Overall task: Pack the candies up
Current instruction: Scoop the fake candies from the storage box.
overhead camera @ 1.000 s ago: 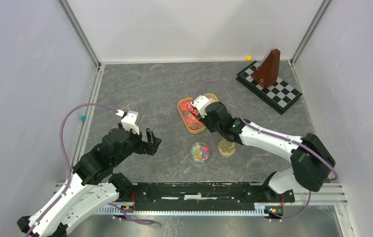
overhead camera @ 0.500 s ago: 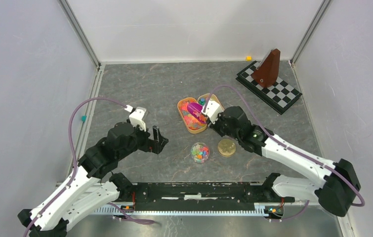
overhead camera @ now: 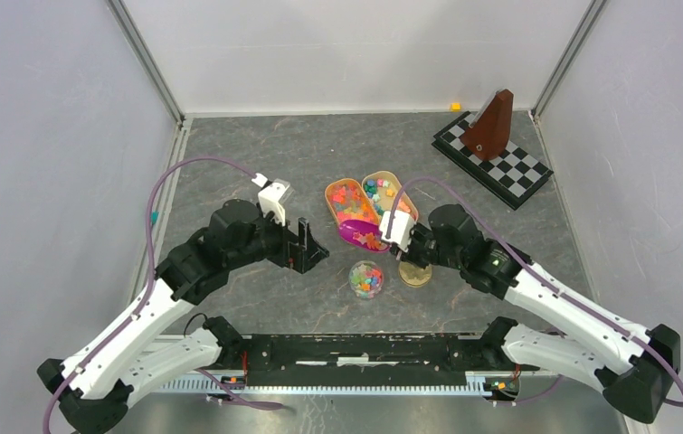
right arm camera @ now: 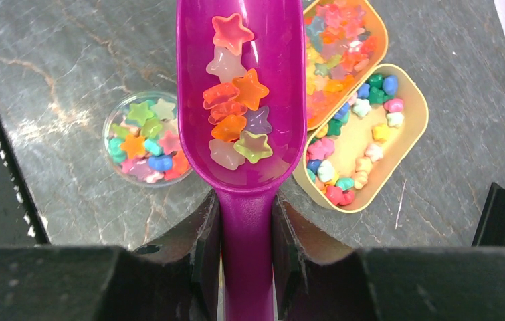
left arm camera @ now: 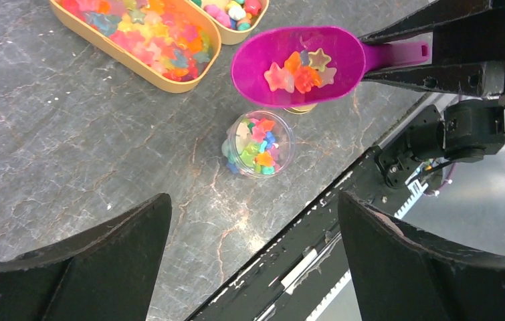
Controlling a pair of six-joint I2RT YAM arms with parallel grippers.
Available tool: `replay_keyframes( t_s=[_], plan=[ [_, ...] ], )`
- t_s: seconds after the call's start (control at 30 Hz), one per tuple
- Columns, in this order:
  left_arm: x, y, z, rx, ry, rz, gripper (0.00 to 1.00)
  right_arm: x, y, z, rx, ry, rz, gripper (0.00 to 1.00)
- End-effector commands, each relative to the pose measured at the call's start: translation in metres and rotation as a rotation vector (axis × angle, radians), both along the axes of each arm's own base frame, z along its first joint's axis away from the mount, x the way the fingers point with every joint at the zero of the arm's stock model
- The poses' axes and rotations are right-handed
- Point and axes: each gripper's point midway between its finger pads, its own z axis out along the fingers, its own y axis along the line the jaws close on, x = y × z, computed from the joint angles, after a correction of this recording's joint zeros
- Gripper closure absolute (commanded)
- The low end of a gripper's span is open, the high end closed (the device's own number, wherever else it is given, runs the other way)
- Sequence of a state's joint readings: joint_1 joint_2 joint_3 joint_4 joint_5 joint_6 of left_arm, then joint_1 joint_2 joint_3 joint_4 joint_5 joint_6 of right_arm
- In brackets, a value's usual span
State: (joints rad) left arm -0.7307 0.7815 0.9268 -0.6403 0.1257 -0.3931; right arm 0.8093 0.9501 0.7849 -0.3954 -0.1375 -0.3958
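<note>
The top camera looks down from high behind the table's (overhead camera: pixel 274 163) near edge, taking in all of it. Both wrist cameras look down from close, sharing scoop (left arm camera: pixel 296 63), jar (left arm camera: pixel 257 144) and trays (right arm camera: pixel 351 140).

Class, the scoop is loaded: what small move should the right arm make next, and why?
Probably carry the scoop over the jar before tipping: the right pincer grips it loaded with candies, but the jar's mouth lies off to its side.

The scoop (right arm camera: pixel 243 100) hides part of one tray (right arm camera: pixel 385 40), and its handle runs off the bottom edge. It also covers most of the gold disc (left arm camera: pixel 301 108).
</note>
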Motion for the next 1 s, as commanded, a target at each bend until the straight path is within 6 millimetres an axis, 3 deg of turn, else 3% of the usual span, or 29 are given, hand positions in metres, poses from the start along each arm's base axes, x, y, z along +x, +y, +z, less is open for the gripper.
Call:
replay_keyframes(
  t_s=[0.0,0.53,0.97],
  plan=[
    [-0.004,-0.015,0.025,-0.075,-0.019,-0.066,0.00,-0.018,0.003,0.017,0.000,-0.038,0.129,1.00],
    [-0.004,-0.029,0.004,-0.049,0.066,-0.120,0.00,-0.045,0.012,0.054,0.077,-0.082,0.291,1.00],
    [0.002,-0.025,-0.003,-0.012,0.052,-0.094,0.00,-0.059,0.013,0.075,0.114,-0.116,0.370,1.00]
  ],
)
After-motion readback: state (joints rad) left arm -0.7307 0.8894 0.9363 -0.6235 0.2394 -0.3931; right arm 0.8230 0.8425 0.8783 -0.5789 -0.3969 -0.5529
